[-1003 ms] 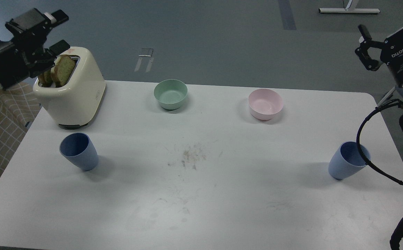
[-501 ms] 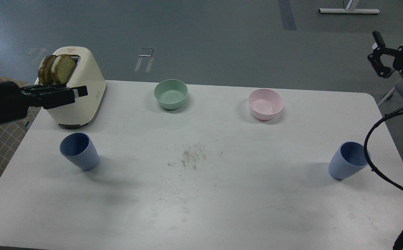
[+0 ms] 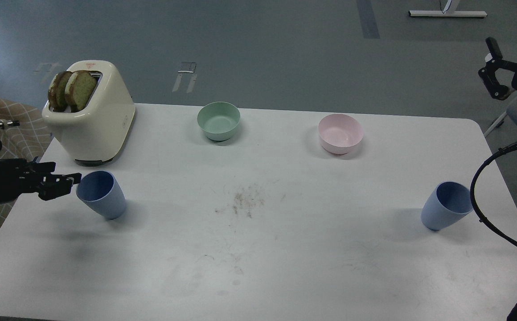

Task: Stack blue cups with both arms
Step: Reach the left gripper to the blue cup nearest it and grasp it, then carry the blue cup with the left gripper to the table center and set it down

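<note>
Two dusty-blue cups stand upright on the white table (image 3: 258, 249): the left cup (image 3: 101, 195) in front of the toaster and the right cup (image 3: 447, 211) near the right edge. My left gripper (image 3: 64, 177) reaches in low from the left, its dark fingertips just left of the left cup's rim, touching nothing that I can see. It looks open and empty. My right gripper (image 3: 490, 67) is raised high off the table's far right corner, open and empty, far above and behind the right cup.
A cream toaster (image 3: 91, 118) with two bread slices stands at the back left, just behind the left cup. A mint-green bowl (image 3: 219, 120) and a pink bowl (image 3: 340, 133) sit at the back. A black cable (image 3: 479, 209) loops beside the right cup.
My left gripper has come down from above the toaster to beside the left cup. My right gripper has drawn back to the right. The cups have not moved.
</note>
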Robot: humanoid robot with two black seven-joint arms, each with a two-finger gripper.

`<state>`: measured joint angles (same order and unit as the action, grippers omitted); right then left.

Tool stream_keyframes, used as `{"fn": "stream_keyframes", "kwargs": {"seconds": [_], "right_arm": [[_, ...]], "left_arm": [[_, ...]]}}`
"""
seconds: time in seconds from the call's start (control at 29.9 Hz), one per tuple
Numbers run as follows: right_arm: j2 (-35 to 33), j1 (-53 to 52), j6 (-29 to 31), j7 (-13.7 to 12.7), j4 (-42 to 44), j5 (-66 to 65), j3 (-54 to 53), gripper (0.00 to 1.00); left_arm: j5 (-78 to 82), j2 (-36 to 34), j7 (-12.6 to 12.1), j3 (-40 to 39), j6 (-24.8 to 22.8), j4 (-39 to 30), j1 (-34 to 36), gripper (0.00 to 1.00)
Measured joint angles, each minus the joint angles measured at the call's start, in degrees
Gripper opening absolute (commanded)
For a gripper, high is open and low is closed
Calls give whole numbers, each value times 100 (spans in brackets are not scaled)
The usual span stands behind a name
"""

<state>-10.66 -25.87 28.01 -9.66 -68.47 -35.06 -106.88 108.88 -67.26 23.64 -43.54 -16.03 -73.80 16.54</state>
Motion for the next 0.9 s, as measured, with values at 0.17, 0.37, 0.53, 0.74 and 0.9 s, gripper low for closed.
{"fn": "stream_keyframes", "kwargs": {"seconds": [0.17, 0.37, 0.53, 0.74, 0.9], "right_arm": [[2, 11, 0, 8, -16, 11, -11, 100], [3, 56, 0, 74, -16, 76, -67, 100], [2, 131, 0, 79, -18, 78, -69, 100], [3, 224, 0, 79, -18, 78, -80, 100], [2, 262, 0, 79, -18, 79, -114, 100]], "left_arm": [[-21, 178, 39, 18, 12, 22, -1, 63], [-32, 274, 45, 20, 12, 12, -14, 26], [-35, 292, 68, 29, 11, 54, -42, 0], [0, 294, 188, 30, -43, -6, -45, 0], [15, 273, 250, 23, -49, -82, 43, 0]]}}
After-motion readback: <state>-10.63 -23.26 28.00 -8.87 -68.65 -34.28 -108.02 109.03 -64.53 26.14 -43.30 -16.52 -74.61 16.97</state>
